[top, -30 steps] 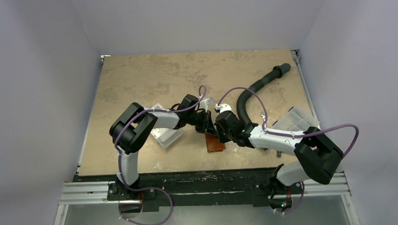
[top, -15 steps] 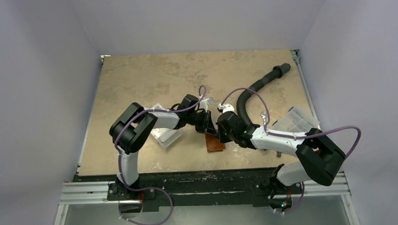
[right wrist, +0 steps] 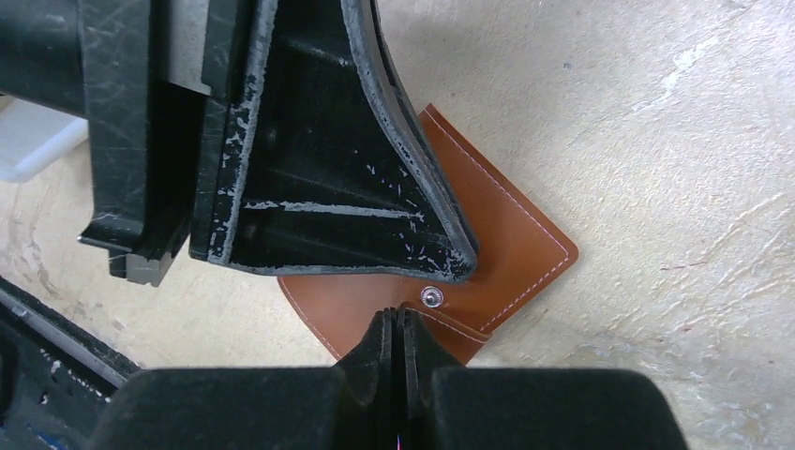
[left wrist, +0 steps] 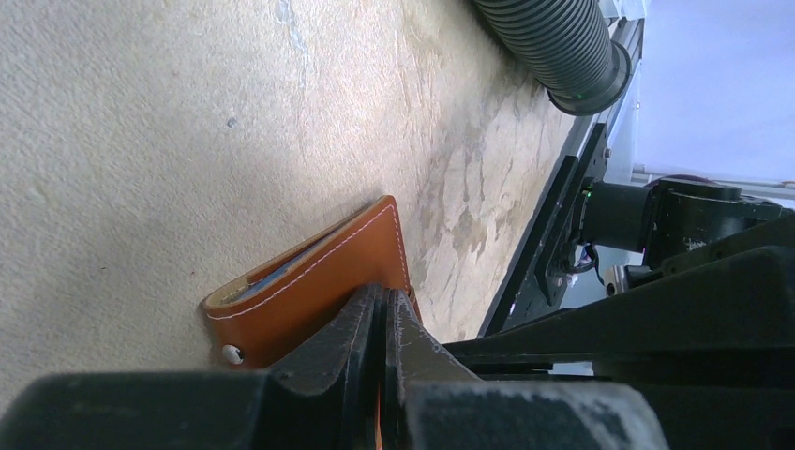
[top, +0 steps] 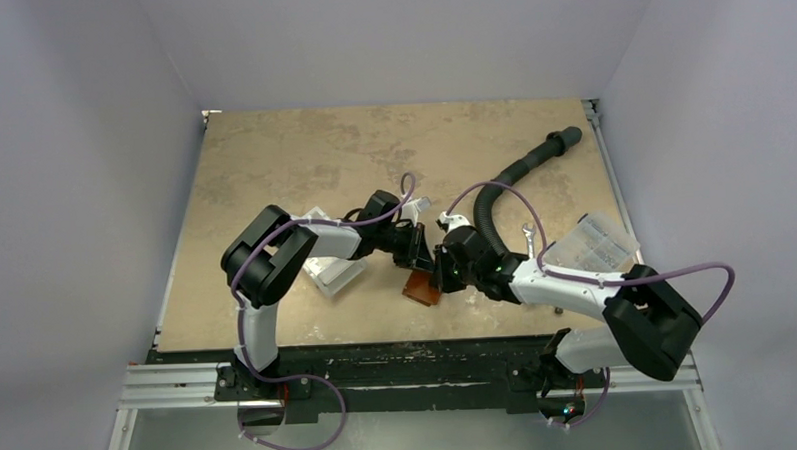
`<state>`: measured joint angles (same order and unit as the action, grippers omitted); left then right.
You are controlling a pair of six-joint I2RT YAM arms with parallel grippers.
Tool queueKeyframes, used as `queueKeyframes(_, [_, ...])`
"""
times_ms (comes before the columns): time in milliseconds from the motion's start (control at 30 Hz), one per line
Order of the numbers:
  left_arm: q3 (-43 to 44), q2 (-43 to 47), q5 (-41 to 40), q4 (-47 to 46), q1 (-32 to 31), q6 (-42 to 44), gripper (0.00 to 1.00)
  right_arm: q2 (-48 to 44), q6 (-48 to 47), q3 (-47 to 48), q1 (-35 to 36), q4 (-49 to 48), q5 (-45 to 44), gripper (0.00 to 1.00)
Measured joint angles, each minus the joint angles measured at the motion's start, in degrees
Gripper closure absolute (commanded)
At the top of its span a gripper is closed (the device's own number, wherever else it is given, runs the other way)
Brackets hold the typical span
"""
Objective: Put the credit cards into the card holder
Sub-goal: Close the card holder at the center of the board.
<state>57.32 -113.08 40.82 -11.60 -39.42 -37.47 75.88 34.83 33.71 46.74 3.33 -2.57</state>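
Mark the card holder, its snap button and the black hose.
card holder (right wrist: 525,248): right wrist view, bare brown leather outer face.
snap button (right wrist: 430,296): right wrist view, centre of the metal stud.
black hose (left wrist: 553,37): left wrist view, ribbed wall near its end.

Smooth brown leather card holder (right wrist: 506,253), shiny metal snap (right wrist: 430,296), on a matt, mottled tabletop (right wrist: 656,112).
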Motion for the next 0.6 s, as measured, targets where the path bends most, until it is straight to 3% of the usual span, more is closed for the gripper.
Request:
queueKeyframes(367, [0.0, -0.2, 0.3, -0.4, -0.2, -0.4, 1.00, 1.6, 0.3, 0.0, 0.0, -1.2, 0.7, 1.00])
queueKeyframes(600, [0.0, -0.2, 0.3, -0.4, -0.2, -0.4, 1.00, -4.6, 1.3, 0.0, -0.5, 2.8, -4.0, 1.00])
